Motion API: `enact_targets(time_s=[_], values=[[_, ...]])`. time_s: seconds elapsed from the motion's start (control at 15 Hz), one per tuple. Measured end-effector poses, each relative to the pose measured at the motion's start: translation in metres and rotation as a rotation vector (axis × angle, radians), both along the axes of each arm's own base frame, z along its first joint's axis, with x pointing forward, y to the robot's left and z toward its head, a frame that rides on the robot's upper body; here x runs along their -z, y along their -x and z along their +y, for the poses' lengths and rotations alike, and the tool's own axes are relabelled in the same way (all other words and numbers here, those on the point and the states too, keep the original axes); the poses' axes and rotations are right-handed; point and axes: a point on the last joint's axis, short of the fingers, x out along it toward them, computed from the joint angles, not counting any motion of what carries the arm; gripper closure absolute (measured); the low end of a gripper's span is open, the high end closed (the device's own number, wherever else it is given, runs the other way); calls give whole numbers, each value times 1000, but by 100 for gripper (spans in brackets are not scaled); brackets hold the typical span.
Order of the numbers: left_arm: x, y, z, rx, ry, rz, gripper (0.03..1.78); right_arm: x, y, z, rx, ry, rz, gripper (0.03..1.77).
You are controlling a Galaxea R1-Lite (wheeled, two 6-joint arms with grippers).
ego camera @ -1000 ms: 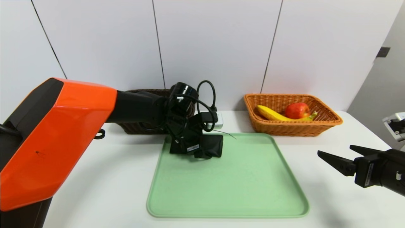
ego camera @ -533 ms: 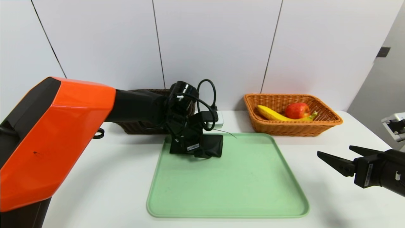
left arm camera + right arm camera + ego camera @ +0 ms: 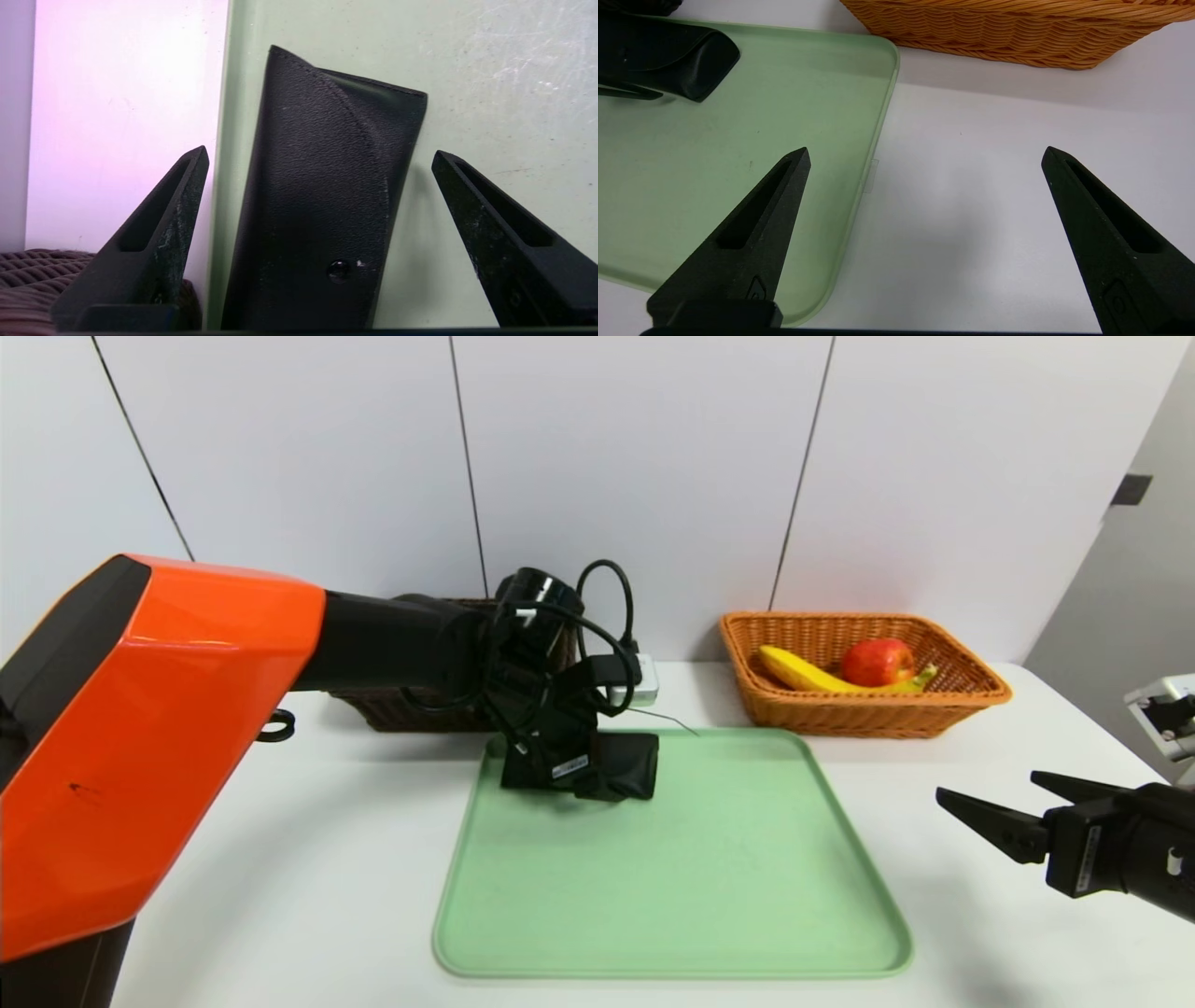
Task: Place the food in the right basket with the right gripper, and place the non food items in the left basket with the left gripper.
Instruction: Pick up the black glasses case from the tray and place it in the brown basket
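Pouch (image 3: pixel 322 196), black, lies flat at the far-left corner of the green tray (image 3: pixel 709 896). We see the left gripper (image 3: pixel 320 156) poised over it, jaws spread wide on either side, neither finger touching the leather. Dark brown basket (image 3: pixel 392 714) sits just behind the left arm; we cannot see inside it. Banana (image 3: pixel 798 672) and apple (image 3: pixel 876 662) rest together in the orange-tan basket (image 3: pixel 971 695). Right gripper (image 3: pixel 990 798) hangs parked over the white table (image 3: pixel 934 775) right of the tray, jaws apart, holding nothing.
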Motion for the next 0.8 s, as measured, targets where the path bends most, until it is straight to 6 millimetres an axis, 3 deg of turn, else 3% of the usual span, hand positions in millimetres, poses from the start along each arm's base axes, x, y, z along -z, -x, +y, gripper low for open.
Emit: enact_targets(time_s=[0.8], values=[[13, 0, -5, 9, 2, 50, 12, 1, 0, 0, 0, 0, 6, 9]])
